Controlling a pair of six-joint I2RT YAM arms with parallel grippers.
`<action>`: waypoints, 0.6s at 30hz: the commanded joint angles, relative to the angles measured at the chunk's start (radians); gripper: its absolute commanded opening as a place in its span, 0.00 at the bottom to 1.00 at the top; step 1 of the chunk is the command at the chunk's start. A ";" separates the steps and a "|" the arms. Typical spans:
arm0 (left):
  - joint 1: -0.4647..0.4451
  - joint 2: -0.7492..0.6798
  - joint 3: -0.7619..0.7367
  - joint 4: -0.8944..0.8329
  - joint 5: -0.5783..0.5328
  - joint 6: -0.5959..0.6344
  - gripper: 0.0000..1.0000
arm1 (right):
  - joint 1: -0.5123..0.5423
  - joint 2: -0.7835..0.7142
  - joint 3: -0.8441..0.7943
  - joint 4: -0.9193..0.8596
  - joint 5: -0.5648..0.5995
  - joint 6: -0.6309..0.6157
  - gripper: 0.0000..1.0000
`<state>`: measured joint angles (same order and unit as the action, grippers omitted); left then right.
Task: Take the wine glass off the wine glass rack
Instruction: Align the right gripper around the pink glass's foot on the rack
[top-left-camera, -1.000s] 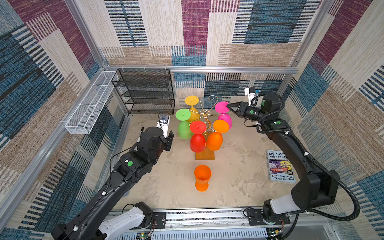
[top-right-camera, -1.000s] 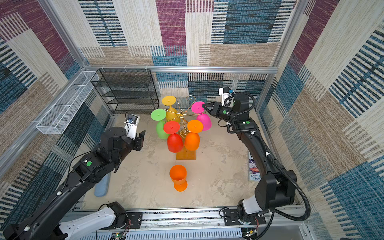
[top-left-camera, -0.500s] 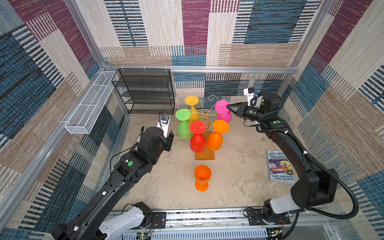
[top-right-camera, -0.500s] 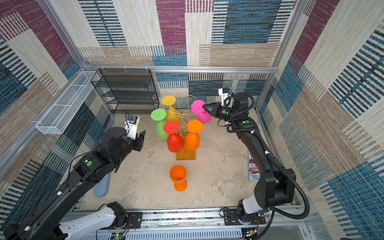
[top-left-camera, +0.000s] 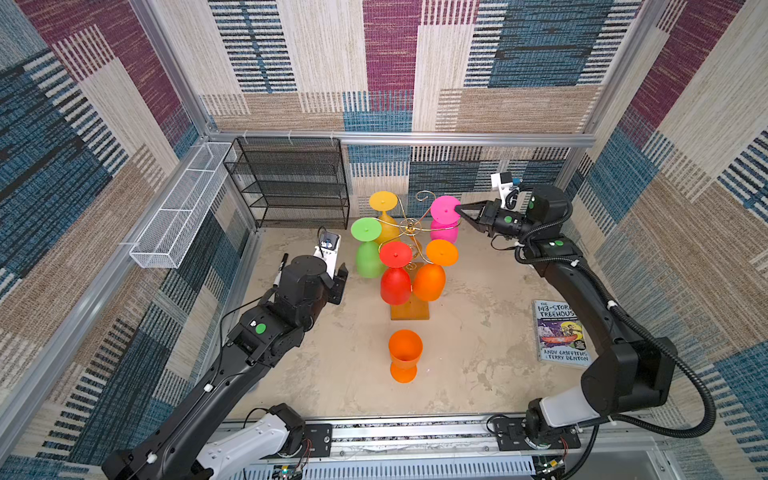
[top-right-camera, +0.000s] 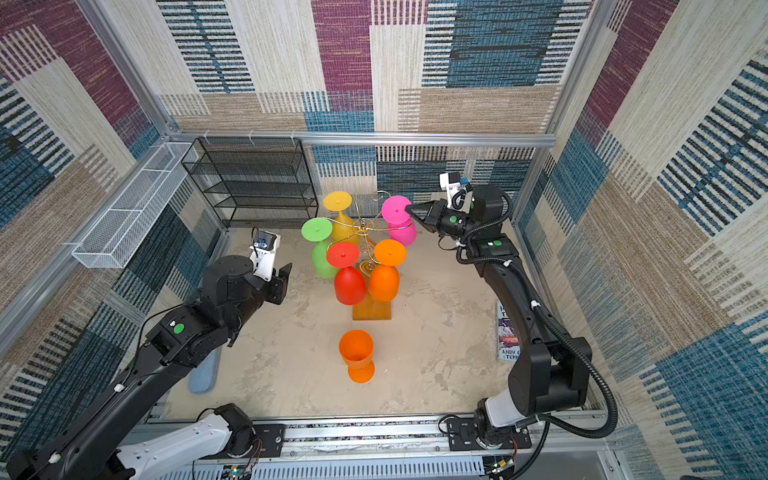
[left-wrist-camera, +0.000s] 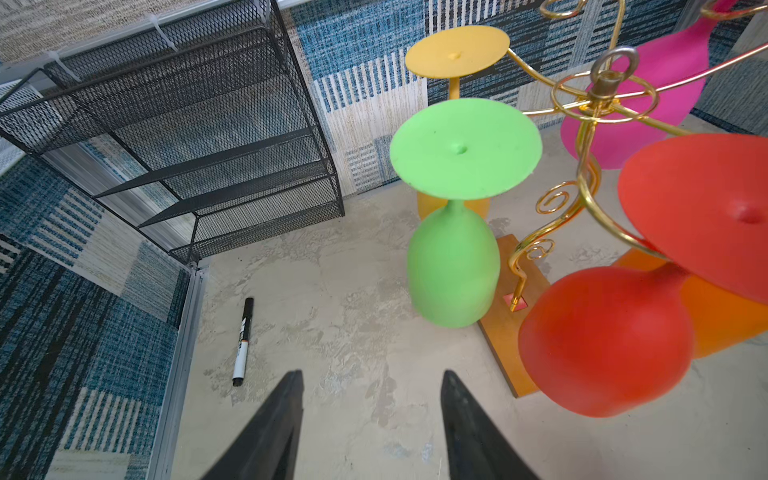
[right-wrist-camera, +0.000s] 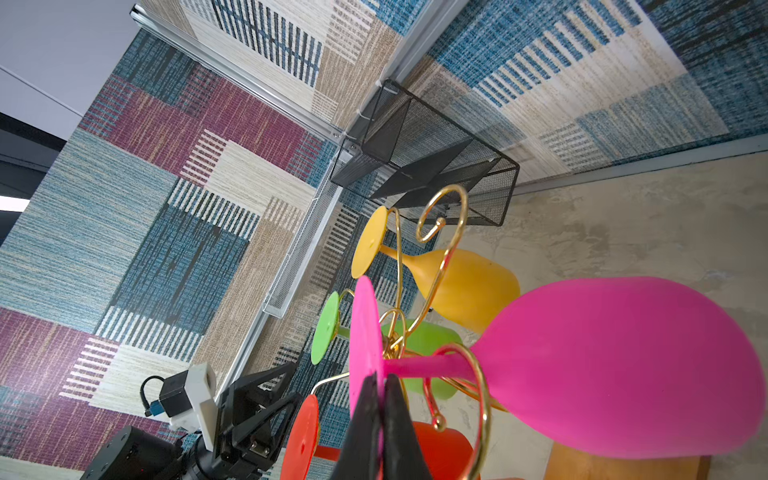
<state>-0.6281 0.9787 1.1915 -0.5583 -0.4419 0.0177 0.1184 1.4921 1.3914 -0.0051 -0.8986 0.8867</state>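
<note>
So, right gripper (top-left-camera: 458, 209) was clamped on the pink wine glass (top-left-camera: 444, 212) foot, upper middle of frame; left gripper (left-wrist-camera: 370, 378) hung open.

R gripper (right-wrist-camera: 380, 380) pinched, L gripper (left-wrist-camera: 372, 374) agape

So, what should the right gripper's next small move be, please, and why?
Probably ease the pink glass outward along its gold arm: the right gripper is shut on the foot's rim, and the stem hangs in the rack.
</note>
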 joint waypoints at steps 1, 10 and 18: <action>0.004 -0.005 -0.003 0.020 0.003 -0.046 0.56 | -0.007 -0.016 -0.002 0.051 -0.016 0.018 0.00; 0.006 -0.009 -0.004 0.017 0.008 -0.047 0.56 | -0.032 -0.066 -0.052 0.027 -0.011 -0.003 0.00; 0.008 -0.007 -0.010 0.022 0.012 -0.050 0.56 | -0.039 -0.108 -0.112 0.059 -0.031 0.011 0.00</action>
<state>-0.6220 0.9722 1.1858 -0.5583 -0.4389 0.0113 0.0780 1.3952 1.2861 0.0097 -0.9047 0.8886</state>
